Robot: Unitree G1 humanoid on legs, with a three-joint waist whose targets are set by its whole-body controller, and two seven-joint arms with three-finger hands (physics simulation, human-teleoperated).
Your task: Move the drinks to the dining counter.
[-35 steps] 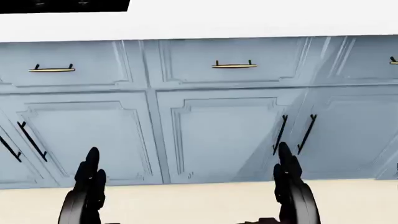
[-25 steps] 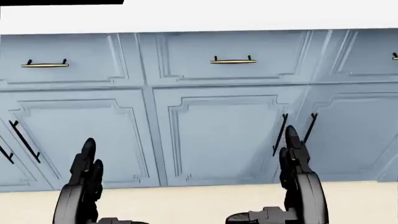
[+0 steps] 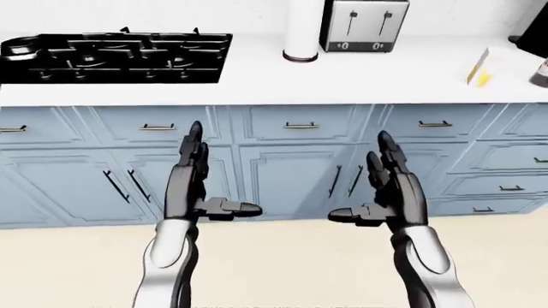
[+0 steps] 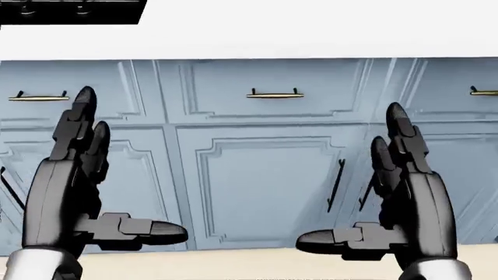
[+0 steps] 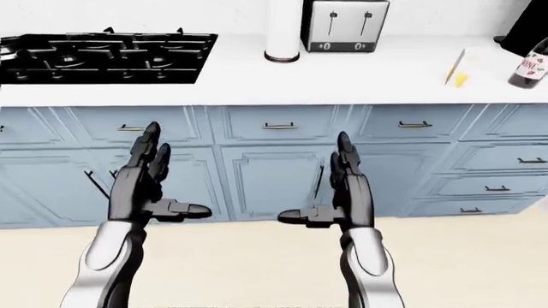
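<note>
White bench [image 5: 342, 70] above blue cabinets [image 4: 264, 175] carries a stove [image 3: 120, 54], toaster [image 5: 344, 25] and, at the right-eye view's right edge, a wine bottle [image 5: 529, 63], well away. Since a moment ago both arms have risen: left robot hand [image 4: 74, 192] and right robot hand [image 4: 401, 198] released, empty.
</note>
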